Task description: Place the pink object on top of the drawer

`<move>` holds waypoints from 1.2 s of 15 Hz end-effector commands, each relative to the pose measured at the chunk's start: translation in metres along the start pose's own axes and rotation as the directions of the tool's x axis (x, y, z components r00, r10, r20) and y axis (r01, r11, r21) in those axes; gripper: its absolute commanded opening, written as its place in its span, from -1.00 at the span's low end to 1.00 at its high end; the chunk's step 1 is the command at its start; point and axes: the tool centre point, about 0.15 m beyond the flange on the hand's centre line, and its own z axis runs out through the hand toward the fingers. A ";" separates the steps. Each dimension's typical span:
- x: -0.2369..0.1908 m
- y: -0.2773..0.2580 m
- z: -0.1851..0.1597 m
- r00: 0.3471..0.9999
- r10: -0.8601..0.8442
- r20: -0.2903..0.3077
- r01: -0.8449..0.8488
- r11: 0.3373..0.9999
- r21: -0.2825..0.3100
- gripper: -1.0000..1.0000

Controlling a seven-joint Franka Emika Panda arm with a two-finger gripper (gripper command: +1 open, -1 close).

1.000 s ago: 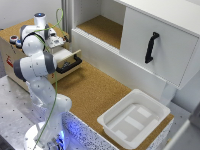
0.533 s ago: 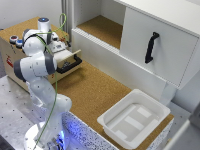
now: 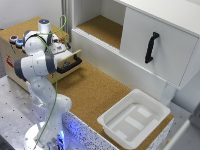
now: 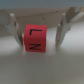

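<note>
pink object [image 4: 36, 39] between gripper [image 4: 40, 31] fingers; arm shifted slightly over drawer [image 3: 65, 59].

One pink cube [image 4: 36, 40], one drawer unit [image 3: 30, 52], one white cabinet [image 3: 150, 42], one white tub [image 3: 135, 120]; blurry view, possibly more.

So the drawer unit [image 3: 20, 55] sits on the tabletop [image 3: 95, 92] at the exterior view's left, with its drawer [image 3: 67, 59] pulled out. The arm reaches over it, blocking much of the top. Big cabinet [image 3: 160, 45] runs along the back and right, and the tub [image 3: 134, 119] sits in front of it, well apart from the drawer unit. In the wrist view, the cube [image 4: 36, 39] is between the fingers [image 4: 15, 30] of the hand [image 4: 39, 31].
</note>
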 end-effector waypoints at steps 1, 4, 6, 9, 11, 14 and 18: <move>-0.002 -0.004 -0.008 1.000 -0.008 0.026 0.007 1.000 0.019 -1.00; -0.007 -0.004 -0.041 0.997 0.018 0.071 -0.017 1.000 -0.016 -1.00; -0.005 0.009 -0.072 0.993 0.012 0.117 -0.006 0.999 -0.048 -1.00; 0.013 0.033 -0.111 0.982 -0.053 0.183 0.072 0.993 -0.097 -1.00; 0.026 0.052 -0.134 0.969 -0.083 0.231 0.113 0.986 -0.121 -1.00; 0.043 0.082 -0.159 0.961 -0.121 0.248 0.161 0.976 -0.149 -1.00; 0.067 0.116 -0.166 0.945 -0.170 0.280 0.219 0.963 -0.155 -1.00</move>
